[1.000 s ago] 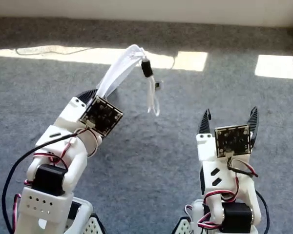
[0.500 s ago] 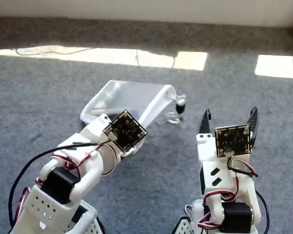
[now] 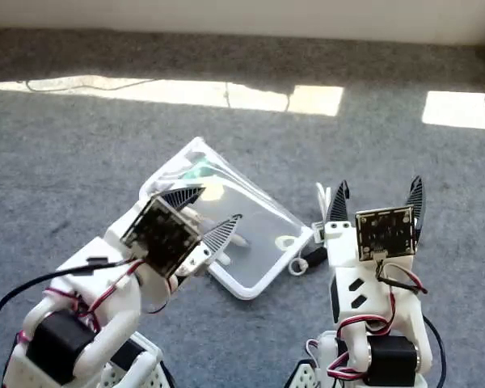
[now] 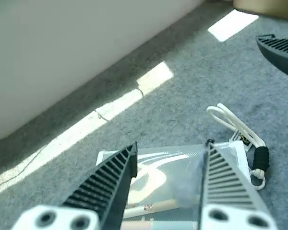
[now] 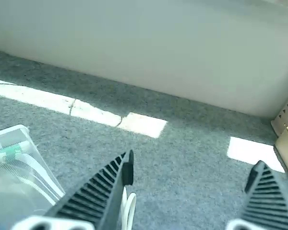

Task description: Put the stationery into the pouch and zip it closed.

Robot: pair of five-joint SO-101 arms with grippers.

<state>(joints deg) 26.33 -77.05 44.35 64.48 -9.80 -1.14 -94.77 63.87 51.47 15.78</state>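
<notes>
— Where was the pouch (image 3: 263, 230)?
— Flat on the carpet (image 3: 81, 137), clear, turned askew.
— And the stationery (image 3: 196, 171)?
— Inside it, seen through the plastic; its white cord (image 4: 230, 120) trailed off one corner.

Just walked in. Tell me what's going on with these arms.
A clear pouch lies flat on the grey carpet between the two arms. The left gripper hangs open over it, holding nothing; the right gripper is also open and empty, beside the pouch's end with the white cord loop. Pen-like stationery shows through the clear wall, so it seems to be inside. Whether the zip is fully closed I cannot tell.
</notes>
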